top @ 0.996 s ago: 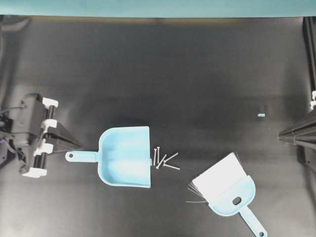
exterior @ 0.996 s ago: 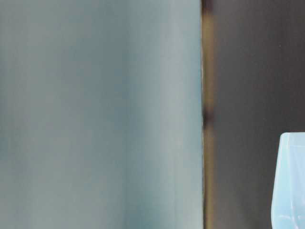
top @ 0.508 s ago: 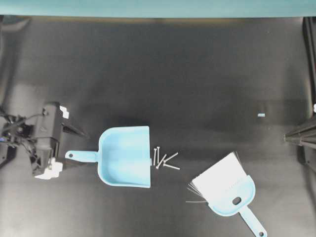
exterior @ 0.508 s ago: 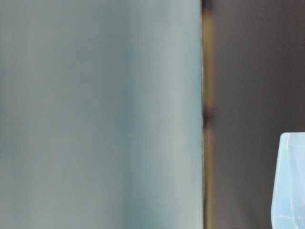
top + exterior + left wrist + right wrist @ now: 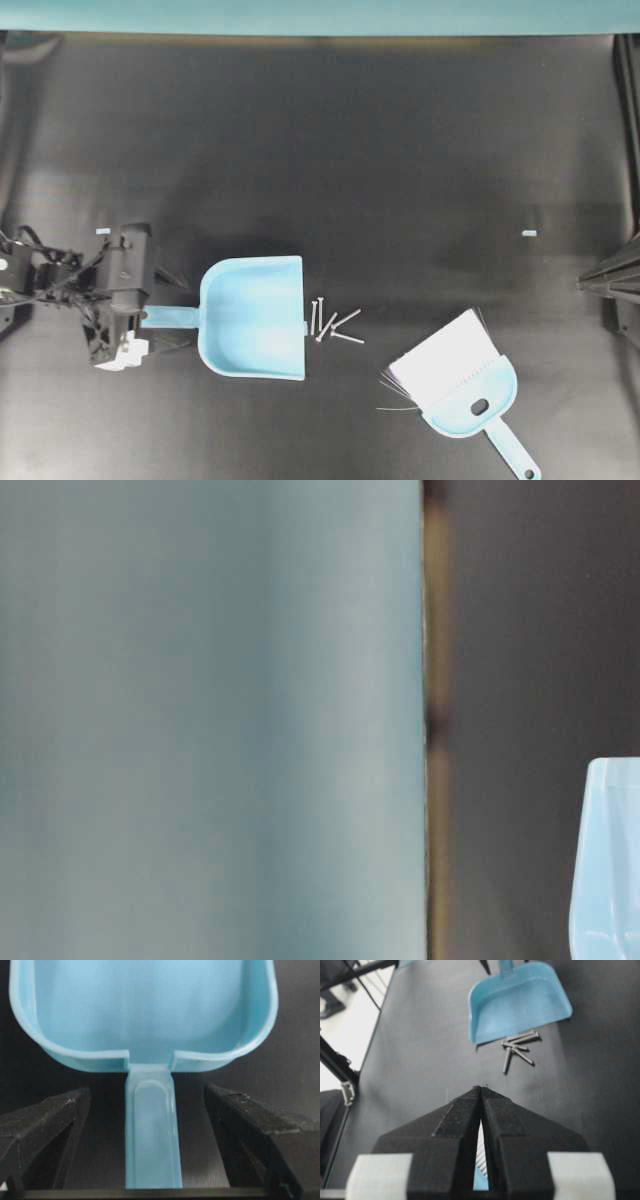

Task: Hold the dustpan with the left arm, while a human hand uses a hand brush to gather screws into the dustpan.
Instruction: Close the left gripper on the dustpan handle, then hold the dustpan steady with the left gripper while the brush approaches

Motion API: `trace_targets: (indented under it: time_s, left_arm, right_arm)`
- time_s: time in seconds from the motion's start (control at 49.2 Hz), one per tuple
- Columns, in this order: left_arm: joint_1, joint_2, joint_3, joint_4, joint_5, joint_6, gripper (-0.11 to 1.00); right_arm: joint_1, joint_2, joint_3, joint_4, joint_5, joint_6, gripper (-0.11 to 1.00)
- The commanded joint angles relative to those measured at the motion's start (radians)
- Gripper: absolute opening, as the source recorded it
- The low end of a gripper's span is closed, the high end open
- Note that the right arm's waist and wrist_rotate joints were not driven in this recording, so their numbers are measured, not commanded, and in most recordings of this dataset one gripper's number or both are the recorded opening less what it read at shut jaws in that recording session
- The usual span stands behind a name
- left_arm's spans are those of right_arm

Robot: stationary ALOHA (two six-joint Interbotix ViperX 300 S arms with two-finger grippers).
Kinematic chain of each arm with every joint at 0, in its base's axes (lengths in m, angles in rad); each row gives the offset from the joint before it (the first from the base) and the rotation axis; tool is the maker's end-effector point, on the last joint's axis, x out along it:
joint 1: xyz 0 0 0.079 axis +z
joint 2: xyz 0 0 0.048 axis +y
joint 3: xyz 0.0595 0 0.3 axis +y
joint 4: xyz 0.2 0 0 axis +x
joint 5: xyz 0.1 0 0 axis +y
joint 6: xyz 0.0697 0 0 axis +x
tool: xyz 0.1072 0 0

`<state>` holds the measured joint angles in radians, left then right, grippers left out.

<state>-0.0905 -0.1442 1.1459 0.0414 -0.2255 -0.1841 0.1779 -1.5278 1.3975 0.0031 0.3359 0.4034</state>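
Observation:
The light blue dustpan [image 5: 252, 318] lies flat on the black table, mouth facing right, and shows as well in the right wrist view [image 5: 517, 1002] and at the table-level view's edge [image 5: 610, 860]. My left gripper [image 5: 170, 314] is open, its black fingers [image 5: 47, 1127] standing either side of the dustpan handle [image 5: 150, 1130] without touching it. Several silver screws [image 5: 331, 324] lie just off the pan's lip. The hand brush [image 5: 458, 378] rests at the lower right, bristles toward the screws. My right gripper [image 5: 481, 1088] is shut on nothing at the right edge [image 5: 598, 279]. The human hand is out of view.
A tiny pale blue tape scrap [image 5: 529, 233] lies on the table at the right. A teal wall [image 5: 320, 15] runs along the far edge of the table and fills most of the table-level view [image 5: 200, 720].
My left gripper has opened, turned, and moved right until its fingers straddle the dustpan handle. The right arm has drawn back slightly toward the right edge. Dustpan, screws and brush have not moved.

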Motion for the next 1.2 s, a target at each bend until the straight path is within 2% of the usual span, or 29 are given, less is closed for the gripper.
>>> trace_targets:
  time_s: [0.0,0.284,0.447,0.528,0.671,0.691,0.955,1.179]
  left_arm:
    - [0.005,0.032,-0.031,0.003,-0.012,0.0,0.89]
    - [0.008,0.08,-0.046,0.003,-0.043,0.0,0.88]
    - [0.011,0.08,-0.049,0.003,-0.043,0.0,0.82]
    - [0.011,0.08,-0.051,0.003,-0.043,0.002,0.7]
    - [0.006,0.078,-0.048,0.003,-0.043,0.005,0.32]
    - [0.006,0.077,-0.048,0.003,-0.043,0.005,0.29]
    - [-0.002,0.066,-0.051,0.003,-0.043,0.002,0.3]
    - [-0.02,0.002,-0.048,0.003,-0.038,-0.023,0.3]
  right_arm:
    - [0.0,0.005,0.005,-0.009,-0.003,0.0,0.0]
    - [0.0,0.005,0.021,-0.014,0.018,0.002,0.0]
    - [0.0,0.005,0.023,-0.014,0.032,0.0,0.0]
    - [0.0,0.005,0.023,-0.014,0.034,0.002,0.0]
    - [0.0,0.008,0.034,-0.015,0.032,0.0,0.0]
    - [0.0,0.008,0.037,-0.015,0.031,0.002,0.0]
    - [0.0,0.009,0.049,-0.031,0.037,0.0,0.0]
    - [0.0,0.008,0.064,-0.037,0.158,0.0,0.0]
